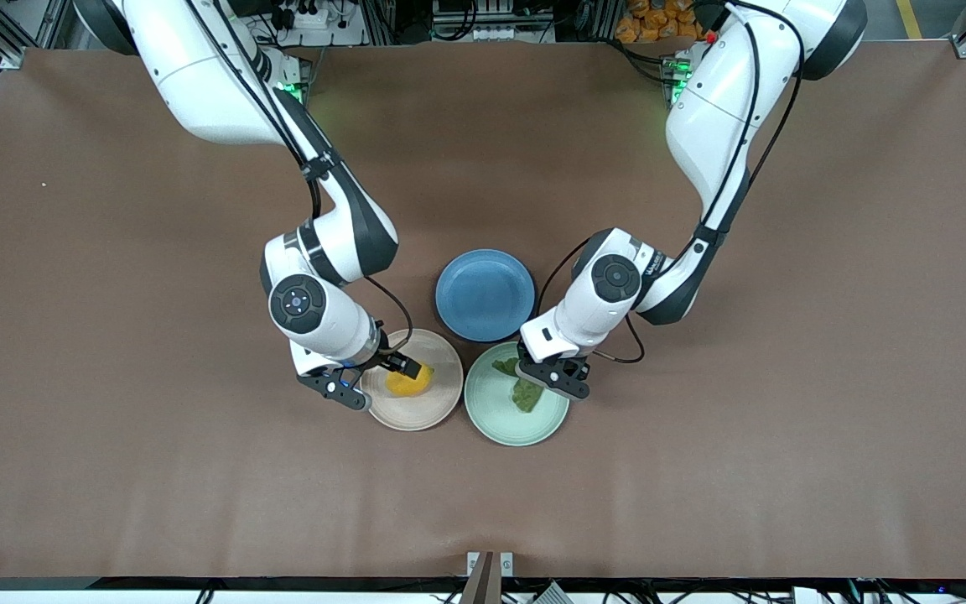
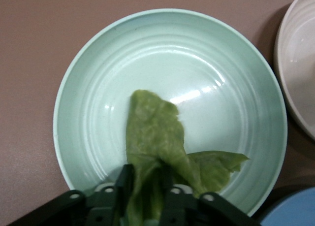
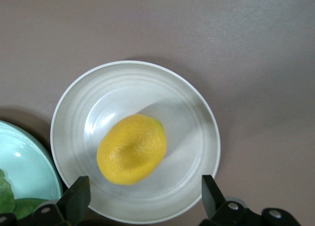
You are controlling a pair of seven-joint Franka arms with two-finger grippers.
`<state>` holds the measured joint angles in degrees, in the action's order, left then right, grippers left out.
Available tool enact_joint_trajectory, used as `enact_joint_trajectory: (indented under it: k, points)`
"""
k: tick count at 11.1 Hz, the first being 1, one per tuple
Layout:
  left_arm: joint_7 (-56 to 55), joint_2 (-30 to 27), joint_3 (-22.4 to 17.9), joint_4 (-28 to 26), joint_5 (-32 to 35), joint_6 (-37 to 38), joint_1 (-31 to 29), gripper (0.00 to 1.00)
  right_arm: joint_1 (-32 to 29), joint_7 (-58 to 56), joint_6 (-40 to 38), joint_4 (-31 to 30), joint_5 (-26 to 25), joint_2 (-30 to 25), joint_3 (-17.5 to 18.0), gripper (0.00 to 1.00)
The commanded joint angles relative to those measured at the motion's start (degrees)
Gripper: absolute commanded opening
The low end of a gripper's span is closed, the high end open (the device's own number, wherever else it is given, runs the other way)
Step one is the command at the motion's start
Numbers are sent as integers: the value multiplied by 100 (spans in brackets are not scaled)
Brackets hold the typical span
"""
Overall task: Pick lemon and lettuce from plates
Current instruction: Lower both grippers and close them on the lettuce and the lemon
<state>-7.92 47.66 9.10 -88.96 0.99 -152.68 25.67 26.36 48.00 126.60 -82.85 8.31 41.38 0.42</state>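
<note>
Right gripper (image 1: 374, 377) is low over the beige-pink plate (image 1: 441, 403), lower centre of the front frame, fingers spread wide above the lemon (image 1: 408, 382), not clamped; in the right wrist view the two fingertips (image 3: 74, 199) sit at the bottom corners with the lemon (image 3: 132, 148) resting in the middle of the plate (image 3: 197, 113), clear of both. Left gripper (image 1: 553, 375) is down on the mint green plate (image 1: 491, 419), just beside the beige one toward the left arm's end of the table. Its fingers (image 2: 123, 181) are pinched onto the lettuce (image 2: 155, 132) at the leaf's near end, bottom centre of the left wrist view; the rest of the leaf lies flat across the plate (image 2: 88, 88) floor. In the front view the lettuce (image 1: 525, 394) shows in the upper part of that plate, partly under the gripper. A blue plate (image 1: 485, 294) sits just above both plates in the frame, farther from the camera, nothing on it. All of it on the brown table (image 1: 114, 419).
</note>
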Motion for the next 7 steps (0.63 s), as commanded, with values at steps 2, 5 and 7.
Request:
enact_joint_trajectory:
  k: [2,5,7]
  points:
    - [-201,33,-172,45,279,-69,157,8,159,200,584,207,232,431,-24,100]
    - [-175,-28,-250,45,401,-69,149,0,150,218,708,303,232,651,-24,100]
    - [-227,-239,-286,71,621,-60,96,0,176,236,717,435,232,827,-24,100]
